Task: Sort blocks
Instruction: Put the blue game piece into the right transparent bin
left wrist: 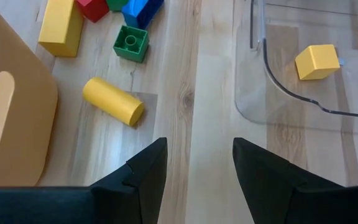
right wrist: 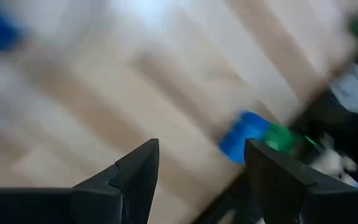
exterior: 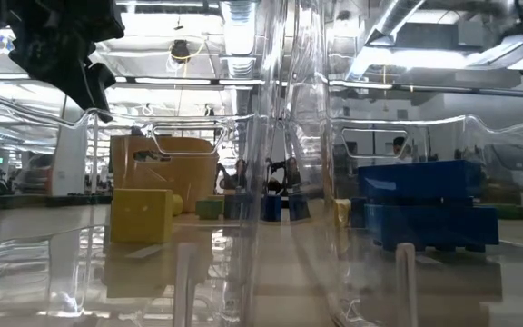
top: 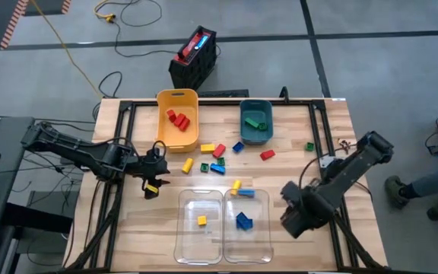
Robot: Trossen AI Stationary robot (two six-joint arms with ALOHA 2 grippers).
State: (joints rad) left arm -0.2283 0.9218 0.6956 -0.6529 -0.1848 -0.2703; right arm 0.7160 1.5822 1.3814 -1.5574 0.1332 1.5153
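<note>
Wooden bench (top: 295, 144) has the blocks (top: 213, 150) mostly scattered mid-table between the coloured bins and the two clear ones. Left gripper (left wrist: 194, 171) hangs empty, fingers apart, with a yellow cylinder (left wrist: 112, 101) just ahead, lying crosswise to its fingers, so that arm's nearer. Right gripper (right wrist: 197, 177) is also spread and empty near the clear bin (top: 248, 221); no readable labels anywhere.

Yellow bin (top: 178, 99) with red blocks (top: 178, 118), teal bin (top: 255, 111) with green block (top: 254, 122), pale striped wooden table (top: 325, 137).

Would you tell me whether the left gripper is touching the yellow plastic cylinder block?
Apart: in the left wrist view, bare wood separates the left gripper from the yellow cylinder.
</note>
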